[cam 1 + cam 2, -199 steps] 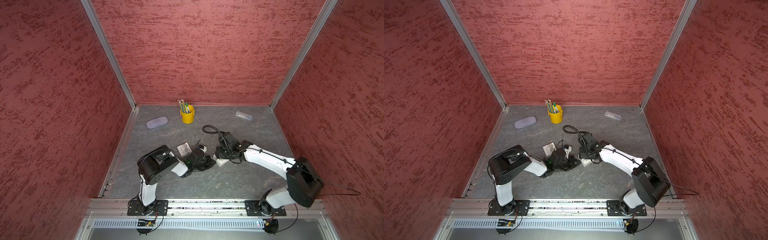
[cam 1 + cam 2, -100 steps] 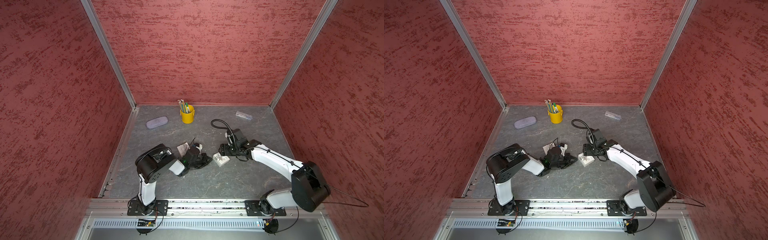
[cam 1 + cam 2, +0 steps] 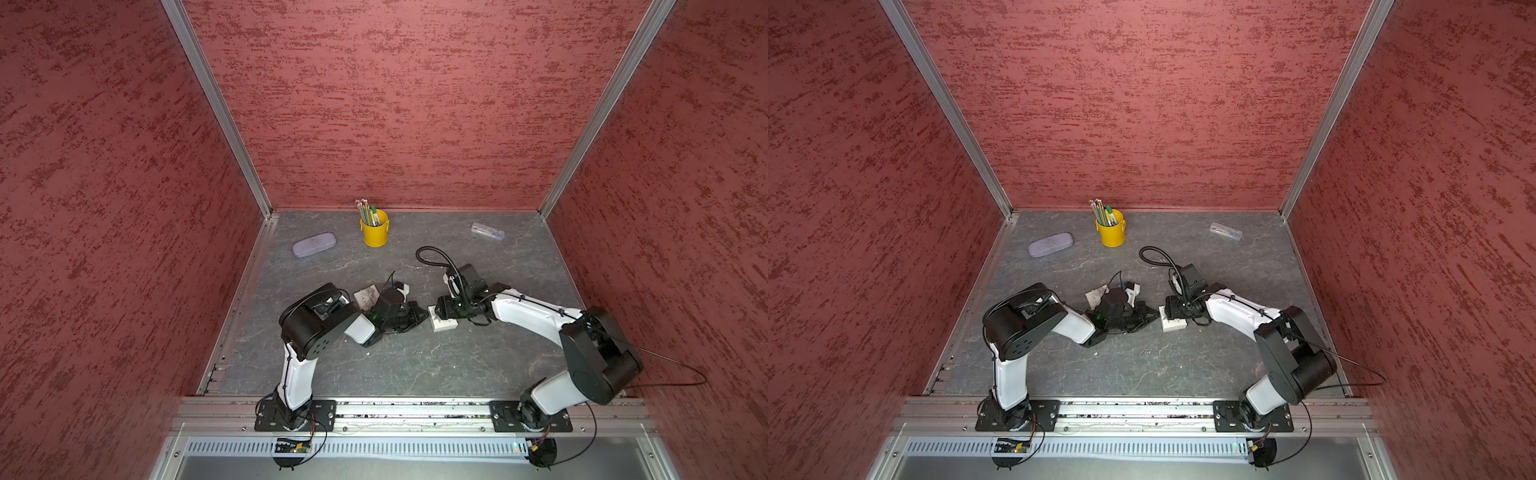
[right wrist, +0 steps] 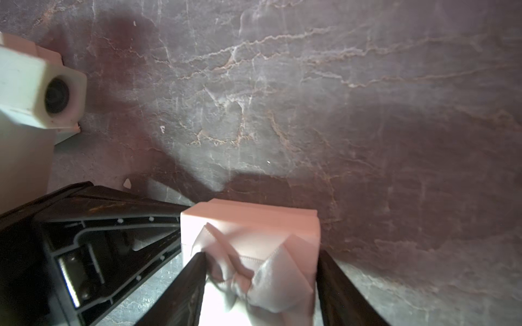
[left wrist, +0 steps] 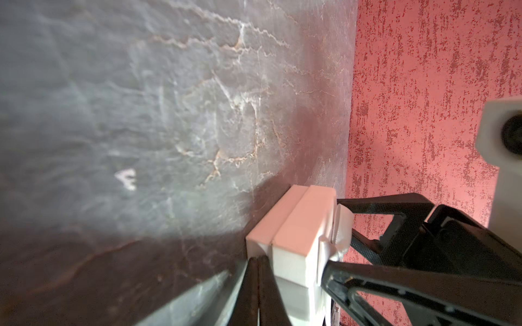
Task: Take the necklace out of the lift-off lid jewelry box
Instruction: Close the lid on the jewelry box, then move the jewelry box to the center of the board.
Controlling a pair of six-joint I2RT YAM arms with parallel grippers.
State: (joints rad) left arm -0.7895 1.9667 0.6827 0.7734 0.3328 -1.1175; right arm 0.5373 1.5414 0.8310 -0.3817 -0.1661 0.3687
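The small white jewelry box point(image 3: 444, 323) point(image 3: 1174, 323) sits mid-table, its lid on and topped with a ribbon bow point(image 4: 265, 271). My right gripper point(image 4: 260, 254) point(image 3: 441, 312) reaches down over it, one finger against each side of the lid point(image 5: 302, 225). Its fingers point(image 5: 367, 285) flank the bow in the right wrist view. My left gripper point(image 5: 255, 258) point(image 3: 424, 311) is shut, with its tips pressed against the side of the box's base point(image 5: 267, 225). The necklace is hidden.
At the back stand a yellow cup of pencils point(image 3: 375, 232), a purple glasses case point(image 3: 314, 244) and a clear case point(image 3: 487, 231). A small printed card point(image 3: 365, 296) lies beside the left wrist. Red walls close three sides.
The right wrist drew back to the right, then returned over the box with its jaws narrowing onto the lid. The left gripper's shut tips came up against the box's side. The box turned a little in place.
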